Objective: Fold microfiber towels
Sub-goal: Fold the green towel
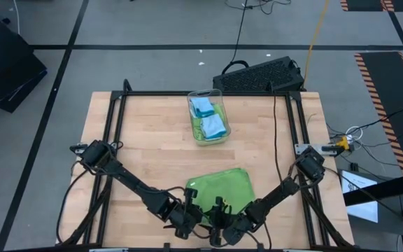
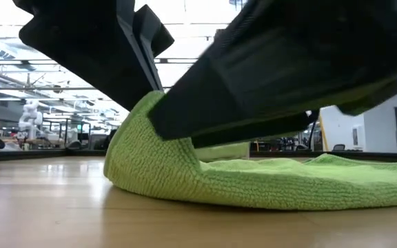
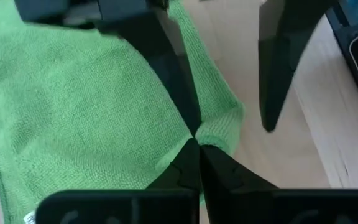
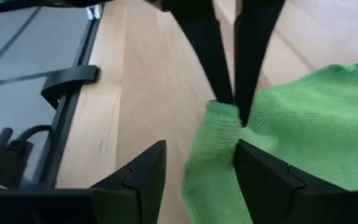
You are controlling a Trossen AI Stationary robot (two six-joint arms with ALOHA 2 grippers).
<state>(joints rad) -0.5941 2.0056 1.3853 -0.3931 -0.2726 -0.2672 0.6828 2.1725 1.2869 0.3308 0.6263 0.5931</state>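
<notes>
**Left arm pins a corner of the green towel while the right stands ready beside it**

A lime green towel [image 1: 221, 187] lies spread near the front edge of the wooden table [image 1: 152, 140], roughly in the middle, and both arms have come down low over its near edge. That seems the natural place to start a fold: take the near side and carry it over the far half.

The left gripper [image 3: 196, 138] has its fingers pressed tightly together on the towel's near corner, and the cloth bunches up in a small peak where it is nipped. From table height you can see that edge lifted off the wood in a rounded hump, while the rest of the towel stays flat. My guess is the pinch is there to give a firm hold on one corner.

The right gripper [image 4: 194, 163] sits just beside it, jaws standing apart with a fold of green cloth between them. It lies close against one finger, but it is not clamped. It looks placed to take its own hold along the same edge, so it can take over from the left.

At the far side of the table, a clear bin [image 1: 209, 117] holds light blue towels [image 1: 208, 117], well apart from the work and probably waiting there out of the way.
</notes>
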